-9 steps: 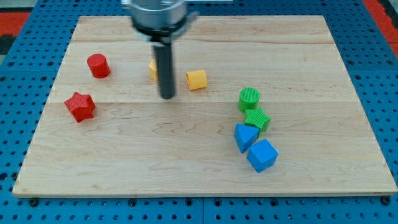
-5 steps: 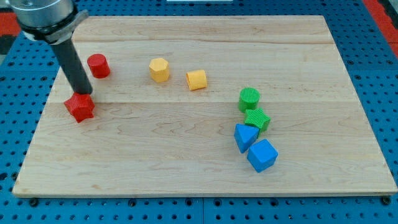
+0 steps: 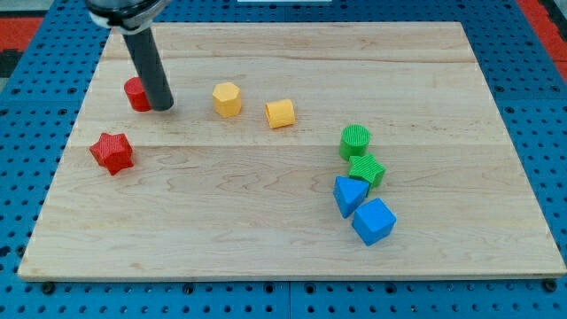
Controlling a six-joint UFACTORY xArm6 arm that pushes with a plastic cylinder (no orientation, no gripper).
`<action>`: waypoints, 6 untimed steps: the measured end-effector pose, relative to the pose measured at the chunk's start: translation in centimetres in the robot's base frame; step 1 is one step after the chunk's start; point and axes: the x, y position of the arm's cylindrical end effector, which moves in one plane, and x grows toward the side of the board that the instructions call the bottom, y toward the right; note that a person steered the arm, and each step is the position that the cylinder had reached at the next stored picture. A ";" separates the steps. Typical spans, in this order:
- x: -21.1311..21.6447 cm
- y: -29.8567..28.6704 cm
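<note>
My tip [image 3: 161, 105] rests on the board at the right side of the red cylinder [image 3: 135, 94], touching it or nearly so, and the rod hides part of that block. Below and to the view's left lies the red star [image 3: 112, 152]. To the right of the tip sit a yellow hexagonal block [image 3: 227, 99] and a yellow cylinder-like block [image 3: 280, 113]. Further right, a green cylinder [image 3: 355, 140], a green star [image 3: 367, 170], a blue triangular block [image 3: 349, 195] and a blue cube [image 3: 374, 221] huddle together.
All blocks lie on a pale wooden board [image 3: 292, 257], which sits on a blue pegboard [image 3: 549, 106]. A red patch shows at the view's top left corner.
The tip swung from the board's middle to the red star, nudging it slightly left, then moved up and right to the red cylinder's right side.
</note>
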 end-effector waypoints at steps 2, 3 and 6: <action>-2.3 -4.7; -3.1 -4.8; 0.7 -3.4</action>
